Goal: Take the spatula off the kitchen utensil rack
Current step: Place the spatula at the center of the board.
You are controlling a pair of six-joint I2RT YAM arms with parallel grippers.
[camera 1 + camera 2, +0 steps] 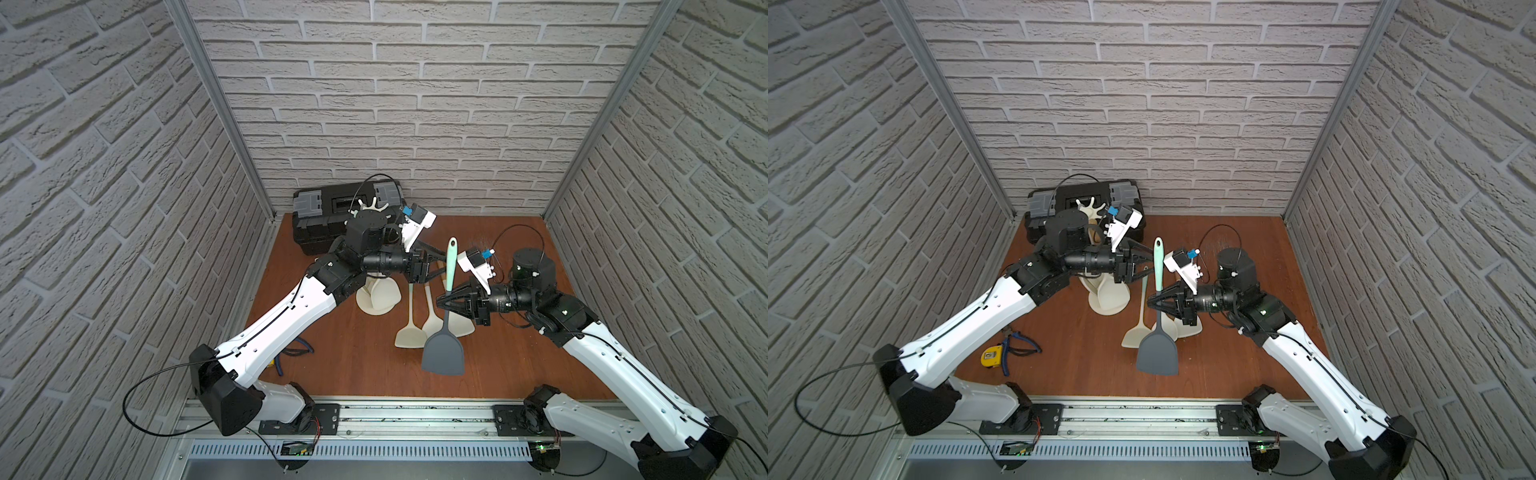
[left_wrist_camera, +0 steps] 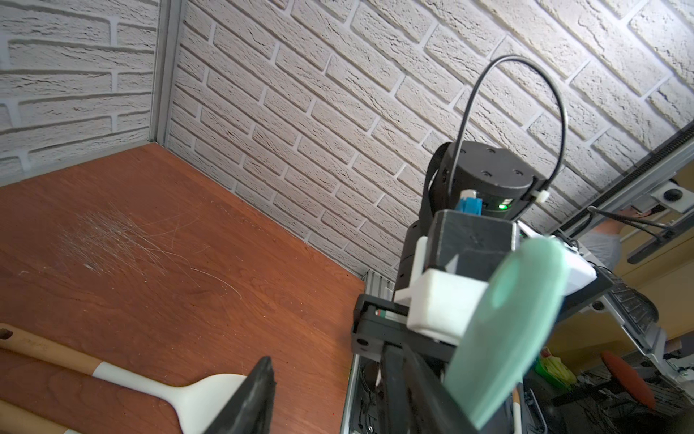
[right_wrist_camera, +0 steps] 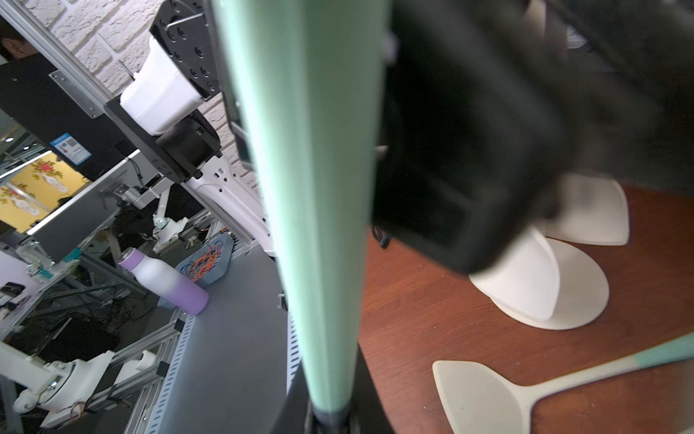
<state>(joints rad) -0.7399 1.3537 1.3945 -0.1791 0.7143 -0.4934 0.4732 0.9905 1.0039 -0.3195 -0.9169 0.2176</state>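
Observation:
The spatula [image 1: 444, 351], a grey blade on a mint-green handle, hangs blade-down over the table, well clear of the kitchen utensil rack [image 1: 376, 307]. My right gripper [image 1: 445, 300] is shut on it where the handle meets the dark neck, which the right wrist view shows up close at the spatula [image 3: 319, 263]. My left gripper [image 1: 443, 262] is open, its tips close beside the upper handle with nothing between them. Both of its fingers [image 2: 259, 394] show in the left wrist view, with the handle [image 2: 507, 330] off to one side. The rack's cream crown [image 1: 1090, 207] rises behind the left arm.
Three cream turners [image 1: 407, 332] lie on the wooden table under the spatula. Another cream utensil [image 1: 384, 295] hangs by the rack's base. A black toolbox [image 1: 320, 224] stands at the back left. Blue-handled pliers [image 1: 1017, 349] and a yellow tape measure [image 1: 989, 358] lie near the left arm.

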